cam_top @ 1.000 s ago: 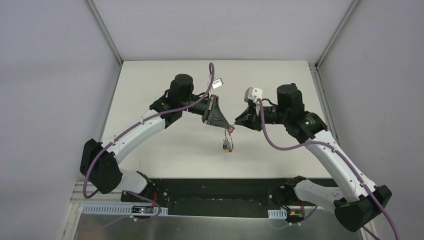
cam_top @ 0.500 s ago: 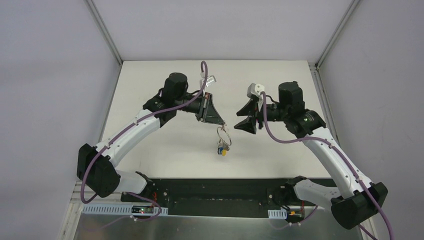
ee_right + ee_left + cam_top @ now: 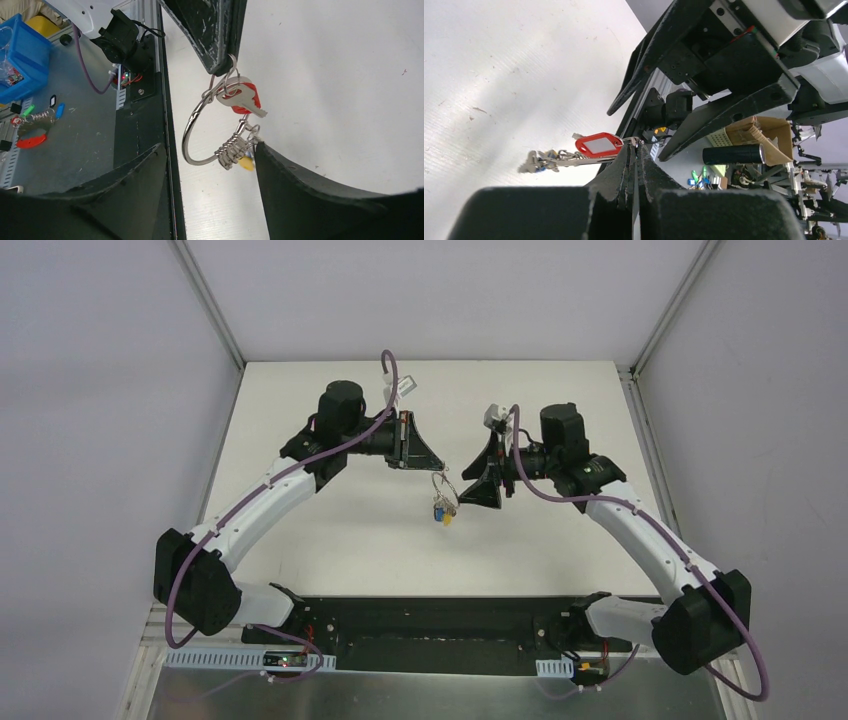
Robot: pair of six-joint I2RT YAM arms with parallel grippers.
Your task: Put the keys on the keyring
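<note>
The left gripper (image 3: pixel 436 467) is clamped shut on the top of the keyring (image 3: pixel 190 134), which hangs straight down from its fingertips, clear of the table (image 3: pixel 330 530). Just under those fingertips sits the red-tagged key (image 3: pixel 241 98). Its head lies against the ring right at the pinch point. Lower on the ring, farther from the left gripper, a bunch of keys (image 3: pixel 234 148) is packed together with a yellow tag (image 3: pixel 245 163) beneath it.

The right gripper (image 3: pixel 210 146) faces the left one at close range. Its jaws are spread wide and hold nothing. The ring dangles in the gap between its 2 fingers, and 1 fingertip is just beside the bunch.

The step in hand looks like the end of threading the red-tagged key. It appears to be on the ring, though its small loop is partly hidden by the left fingertips, so a full seat cannot be confirmed. The black-tagged key is visible in the right wrist view, beside the blue and green tags.

That key is not yet on the ring, so the next move calls for the right gripper to move in and close on the ring without snagging the bunch. It would later need to let go and reach that key, take it by the tag end and bring its hole to the ring's split. Meanwhile the left gripper would hold the ring steady.
</note>
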